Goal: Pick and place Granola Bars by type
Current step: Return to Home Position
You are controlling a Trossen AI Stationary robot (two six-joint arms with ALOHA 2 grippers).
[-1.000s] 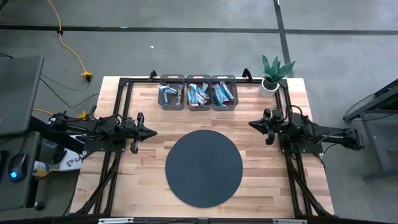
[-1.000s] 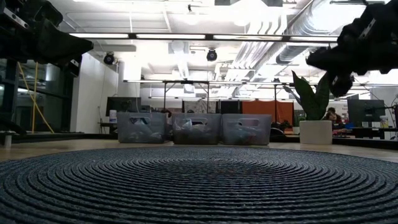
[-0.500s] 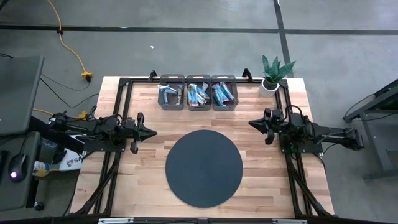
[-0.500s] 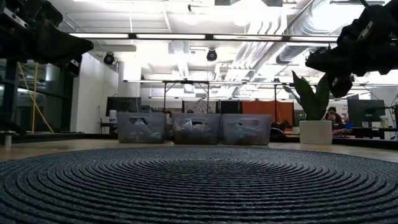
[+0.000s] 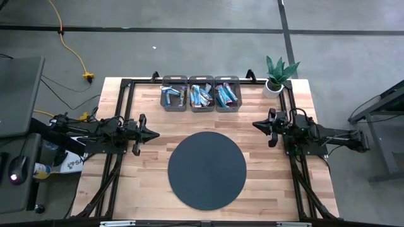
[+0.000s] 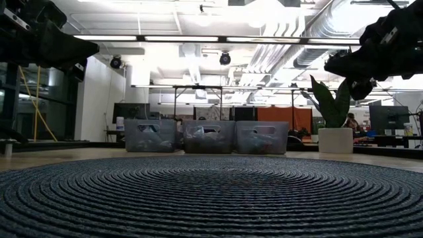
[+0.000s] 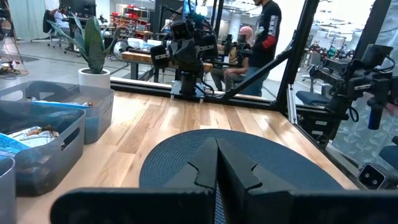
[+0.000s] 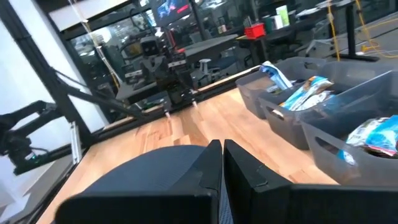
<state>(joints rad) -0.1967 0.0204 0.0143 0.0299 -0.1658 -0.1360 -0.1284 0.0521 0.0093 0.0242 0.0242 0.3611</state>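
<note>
Both closed tight, empty: left end effector (image 5: 153,133), right end effector (image 5: 255,125). Bring your arms home level, clear of the grey plastic bins (image 5: 202,110).

Three bins (image 5: 201,110) holding Granola Bars (image 5: 201,96) stand behind the mat (image 5: 207,170), plant (image 5: 278,74) to their right

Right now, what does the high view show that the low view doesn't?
High only: a clear look at the granola bars in the three bins, and the mat's full round outline. Low only: the ceiling of the room beyond the table. Both: bins, mat, potted plant, left gripper and right gripper at opposite sides of the mat.
</note>
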